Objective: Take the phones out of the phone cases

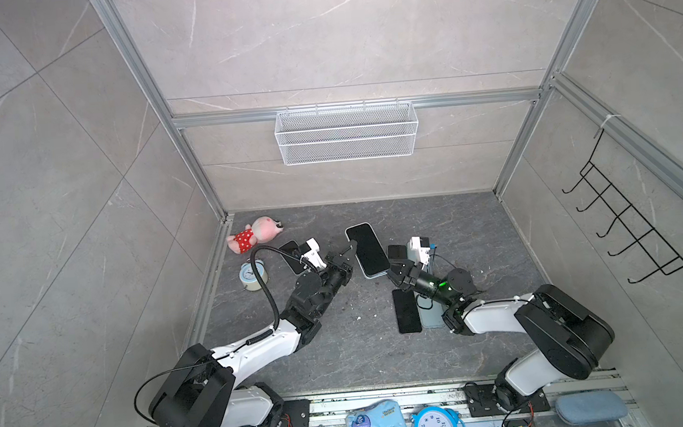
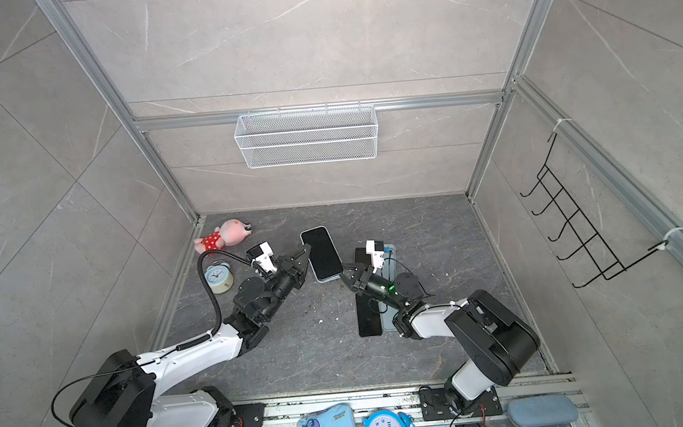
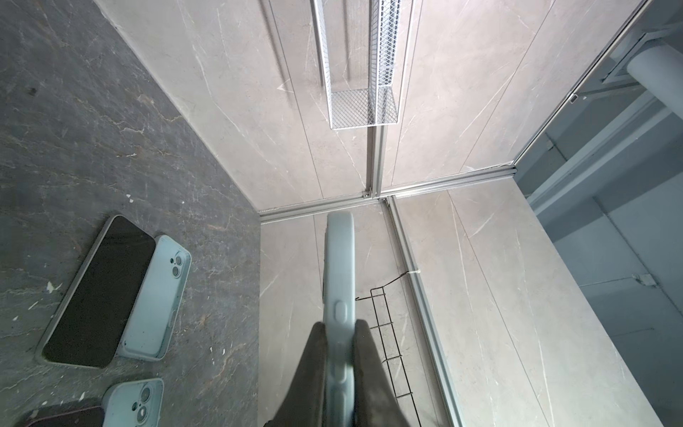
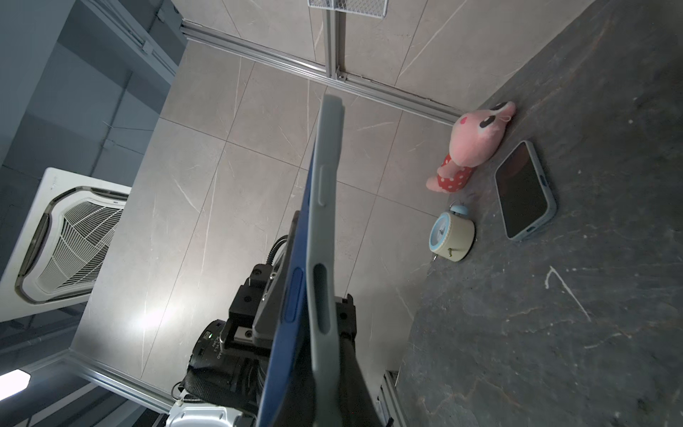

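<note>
Dark grey marbled tabletop [image 1: 470,229]; dark-screened blue phone [image 1: 369,249], mostly seated in pale-blue soft case [image 3: 338,266], was held aloft right-arm side of pink plush toy [image 1: 255,236], left gripper [image 1: 350,250] and right gripper [image 1: 394,269] both clamped on its edges, one edge apparently parted from the case.

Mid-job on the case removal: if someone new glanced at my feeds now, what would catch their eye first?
The cased phone, held up over the middle of the dark table with the left gripper and right gripper both clamped on its edges. Next, the loose phone and empty case lying by the right arm, and the pink plush toy in the far left corner.
</note>
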{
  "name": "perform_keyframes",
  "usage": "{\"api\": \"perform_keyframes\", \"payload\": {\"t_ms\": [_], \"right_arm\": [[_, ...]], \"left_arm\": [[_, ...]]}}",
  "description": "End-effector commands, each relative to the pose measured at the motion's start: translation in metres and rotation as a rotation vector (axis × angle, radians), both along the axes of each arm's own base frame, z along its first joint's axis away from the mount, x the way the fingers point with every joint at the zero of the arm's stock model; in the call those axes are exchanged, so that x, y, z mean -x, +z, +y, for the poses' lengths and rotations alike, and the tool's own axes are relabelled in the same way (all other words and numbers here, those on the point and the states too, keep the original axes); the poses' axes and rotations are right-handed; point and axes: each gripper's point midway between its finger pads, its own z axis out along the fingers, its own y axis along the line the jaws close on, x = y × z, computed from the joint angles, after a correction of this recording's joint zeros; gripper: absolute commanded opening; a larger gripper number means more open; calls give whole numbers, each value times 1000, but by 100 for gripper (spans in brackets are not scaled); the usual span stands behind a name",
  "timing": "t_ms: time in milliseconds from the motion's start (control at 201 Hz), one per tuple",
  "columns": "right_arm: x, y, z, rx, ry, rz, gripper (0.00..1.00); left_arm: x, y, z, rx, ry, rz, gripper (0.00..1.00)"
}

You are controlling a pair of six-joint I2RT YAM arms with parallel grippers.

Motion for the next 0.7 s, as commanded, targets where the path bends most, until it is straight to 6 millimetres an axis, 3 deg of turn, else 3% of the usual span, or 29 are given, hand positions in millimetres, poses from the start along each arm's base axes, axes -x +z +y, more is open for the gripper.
{"api": "perform_keyframes", "payload": {"t_ms": [0,45,105,249,389,433,508,692], "right_arm": [[7,3,-10,6,-37,-5,0],[8,-2,-14,19,-52,17,0],[8,-12,-18,42,-73,55,0],[8,-34,-22,120,-98,120,0],[5,-42,-23,139,-110,148,0],[5,-44,-23,148,-113,156,0],[5,-48,-24,163,-117,163,0],[4,-53,-24,177,-118,170,0]], "left_arm": [[2,-1,8,-26,25,29,22],[2,-8,7,-78,24,40,41],[3,-18,6,-142,15,60,56],[6,-32,11,-278,24,66,72],[9,-31,7,-408,-12,13,77],[11,-23,3,-486,-37,-54,77],[24,-7,-15,-653,-133,-208,77],[66,-5,-54,-931,-410,-451,77]]}}
